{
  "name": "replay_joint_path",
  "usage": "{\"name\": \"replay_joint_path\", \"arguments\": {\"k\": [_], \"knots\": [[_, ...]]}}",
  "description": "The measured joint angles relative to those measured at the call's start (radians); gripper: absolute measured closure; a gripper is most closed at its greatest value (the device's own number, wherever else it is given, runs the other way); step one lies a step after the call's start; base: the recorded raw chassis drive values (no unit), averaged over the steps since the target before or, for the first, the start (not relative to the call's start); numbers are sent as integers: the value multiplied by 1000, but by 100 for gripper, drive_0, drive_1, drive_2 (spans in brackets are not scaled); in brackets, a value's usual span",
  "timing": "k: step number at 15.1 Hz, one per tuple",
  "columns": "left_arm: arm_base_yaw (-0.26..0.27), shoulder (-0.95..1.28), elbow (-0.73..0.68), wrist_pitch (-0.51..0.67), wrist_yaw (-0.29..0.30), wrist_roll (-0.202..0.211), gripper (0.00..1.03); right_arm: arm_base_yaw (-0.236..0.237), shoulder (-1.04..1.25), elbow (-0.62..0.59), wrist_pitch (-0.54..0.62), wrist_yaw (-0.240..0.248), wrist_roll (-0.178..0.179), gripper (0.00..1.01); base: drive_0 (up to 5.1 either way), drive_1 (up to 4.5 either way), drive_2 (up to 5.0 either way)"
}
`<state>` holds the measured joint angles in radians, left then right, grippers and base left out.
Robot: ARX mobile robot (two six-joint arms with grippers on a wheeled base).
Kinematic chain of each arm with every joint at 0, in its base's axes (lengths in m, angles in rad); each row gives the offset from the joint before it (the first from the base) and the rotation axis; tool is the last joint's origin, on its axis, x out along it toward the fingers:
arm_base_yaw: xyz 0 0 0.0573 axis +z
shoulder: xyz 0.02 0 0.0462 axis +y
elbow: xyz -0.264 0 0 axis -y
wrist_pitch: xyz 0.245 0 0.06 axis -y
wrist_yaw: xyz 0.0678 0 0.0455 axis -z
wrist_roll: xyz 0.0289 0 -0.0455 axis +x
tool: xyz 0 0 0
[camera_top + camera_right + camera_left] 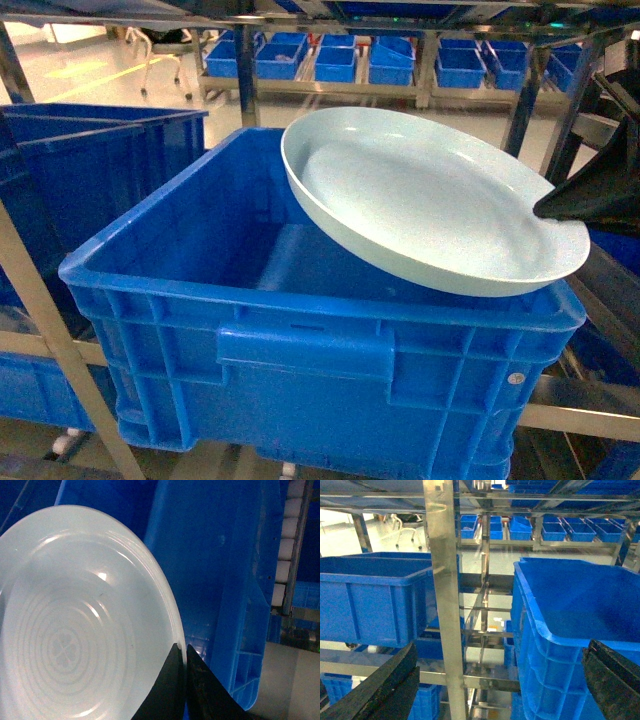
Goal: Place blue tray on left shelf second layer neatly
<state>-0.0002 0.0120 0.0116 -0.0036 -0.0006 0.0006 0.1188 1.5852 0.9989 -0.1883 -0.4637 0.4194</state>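
Note:
The white tray [430, 195], a pale glossy round dish, hangs tilted over the right half of a large dark-blue crate [300, 350]. My right gripper [548, 205] is shut on the tray's right rim. In the right wrist view the black fingertips [172, 672] pinch the rim of the white tray [75, 630], whose concentric rings show. The crate stands on a tier of the silver steel rack, whose front rail [590, 408] shows; I cannot tell whether this is the left shelf second layer. My left gripper [502, 650] is open and holds nothing, facing a steel upright [445, 605].
A second dark-blue crate [100, 150] sits to the left behind a slanted steel post [45, 310]. A farther rack holds several small blue bins [335, 60]. More steel frame and a black arm part [600, 180] stand at the right edge.

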Motion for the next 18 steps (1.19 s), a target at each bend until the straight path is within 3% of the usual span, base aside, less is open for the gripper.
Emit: {"name": "replay_joint_path", "arguments": {"k": [5,9,18], "knots": [[0,0,0,0,0,0,5,34,32,-28,45,-2,-1,99,0,0,0],[0,0,0,0,0,0,5,39,85,-19,65,6,26,99,0,0,0],[0,0,0,0,0,0,5,85,181,121,46,79,59,99,0,0,0]]}}
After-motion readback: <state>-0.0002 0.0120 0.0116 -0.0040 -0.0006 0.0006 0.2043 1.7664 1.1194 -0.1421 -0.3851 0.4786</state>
